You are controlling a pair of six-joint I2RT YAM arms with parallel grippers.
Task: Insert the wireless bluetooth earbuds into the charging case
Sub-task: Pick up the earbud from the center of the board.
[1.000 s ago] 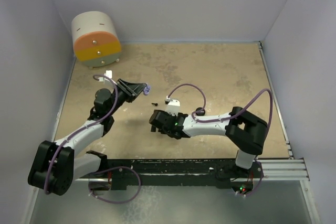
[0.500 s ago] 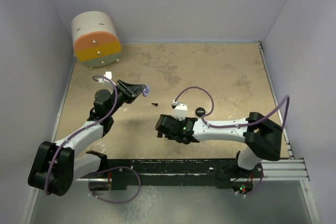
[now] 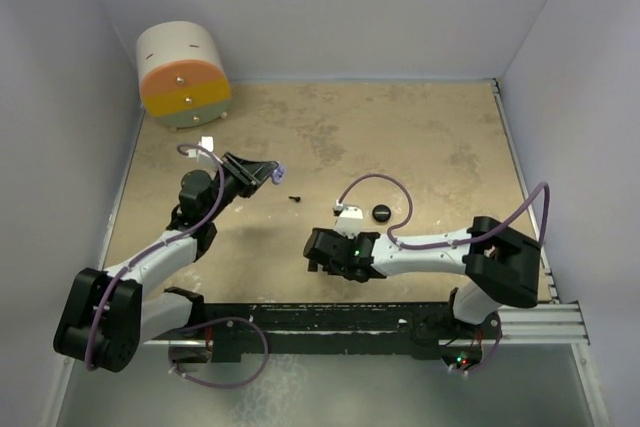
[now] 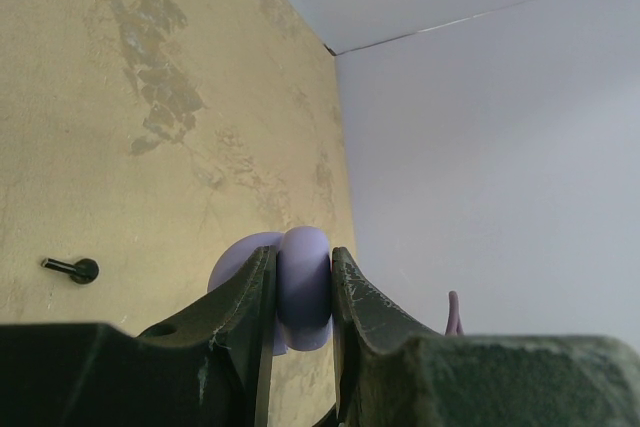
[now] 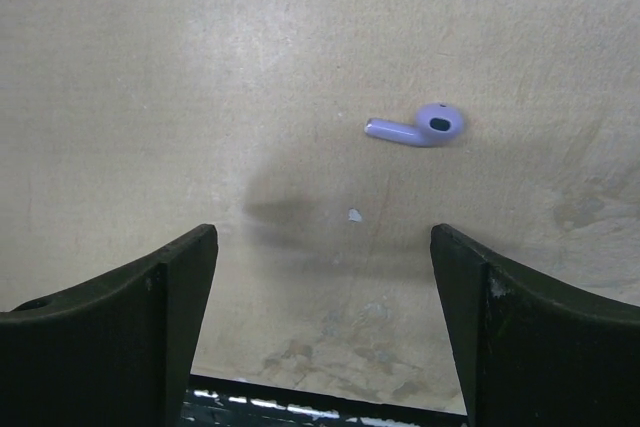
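Over the last second the right hand (image 3: pixel 316 251) had drawn back toward the near edge, fingers spread wide and empty. That retreat brought a lavender earbud (image 5: pixel 420 127) into its wrist view, lying loose on the surface (image 3: pixel 420 147) just ahead of the fingers. It looked ready for a pick, with nothing seated yet. The earbud lay on its side, short stem pointing left, a dark oval port on its bulb. A black earbud (image 3: pixel 294 197) lay farther out. The left hand (image 3: pixel 262 173) stayed pinched on a rounded lavender case (image 4: pixel 304 282), held off the surface.
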